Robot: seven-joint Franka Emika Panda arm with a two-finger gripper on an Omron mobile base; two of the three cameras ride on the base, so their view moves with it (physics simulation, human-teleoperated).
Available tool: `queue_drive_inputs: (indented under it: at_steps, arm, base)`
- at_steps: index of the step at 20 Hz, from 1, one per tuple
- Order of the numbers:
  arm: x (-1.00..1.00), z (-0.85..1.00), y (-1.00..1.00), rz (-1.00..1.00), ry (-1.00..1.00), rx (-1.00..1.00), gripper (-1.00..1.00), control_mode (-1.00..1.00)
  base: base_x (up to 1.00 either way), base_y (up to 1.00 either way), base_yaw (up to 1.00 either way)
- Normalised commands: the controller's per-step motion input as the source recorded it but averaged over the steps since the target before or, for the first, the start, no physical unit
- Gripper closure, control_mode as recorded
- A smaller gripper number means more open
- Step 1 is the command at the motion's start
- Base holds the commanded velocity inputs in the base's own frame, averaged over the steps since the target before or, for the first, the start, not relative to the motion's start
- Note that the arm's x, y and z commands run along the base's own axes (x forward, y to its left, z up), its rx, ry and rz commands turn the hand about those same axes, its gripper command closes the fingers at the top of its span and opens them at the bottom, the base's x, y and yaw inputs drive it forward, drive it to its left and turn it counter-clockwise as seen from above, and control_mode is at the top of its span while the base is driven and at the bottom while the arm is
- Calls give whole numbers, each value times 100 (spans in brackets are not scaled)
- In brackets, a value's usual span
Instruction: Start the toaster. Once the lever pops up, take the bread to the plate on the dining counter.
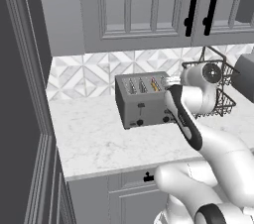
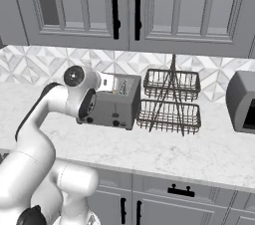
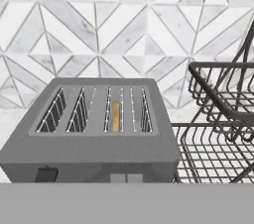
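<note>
The boxy grey brushed-metal toaster [image 3: 94,134] stands on the white marble worktop [image 1: 94,139] against the tiled backsplash, just beside the black wire basket rack [image 2: 169,102]. A golden-crusted bread slice [image 3: 115,115] sits sunk in the third slot, positioned for toasting. The white arm reaches forward, its wrist at the toaster's front right. Jaws are clenched, grasping nothing.

The toaster [image 1: 145,99] on the marble counter [image 1: 94,139] is framed from behind-left, looking forward and down, at middle range. The same toaster [image 2: 112,100] and wire basket [image 2: 170,102] are covered from behind-right, equally far. From the hand, the toaster [image 3: 94,129] is viewed close, from above its front, facing the tiled backsplash [image 3: 99,29].
</note>
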Motion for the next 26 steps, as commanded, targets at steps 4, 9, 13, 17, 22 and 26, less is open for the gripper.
queue_drive_inputs:
  at_steps: [4, 9, 13, 17, 22, 26]
  arm:
    - [-2, 54, 26, 0, 3, 0, 100, -100]
    - [-1, 23, 16, 0, 6, 1, -100, -100]
    - [-7, 2, 0, 0, 2, 0, -100, -100]
    - [-18, 0, 0, 0, -8, 0, -100, -100]
    - [-3, 0, 0, 0, -3, 0, -100, -100]
    - [0, 0, 0, 0, 0, 0, -100, -100]
  base:
    - [0, 0, 0]
    - [0, 0, 0]
    - [0, 0, 0]
    - [0, 0, 0]
    - [0, 0, 0]
    - [0, 0, 0]
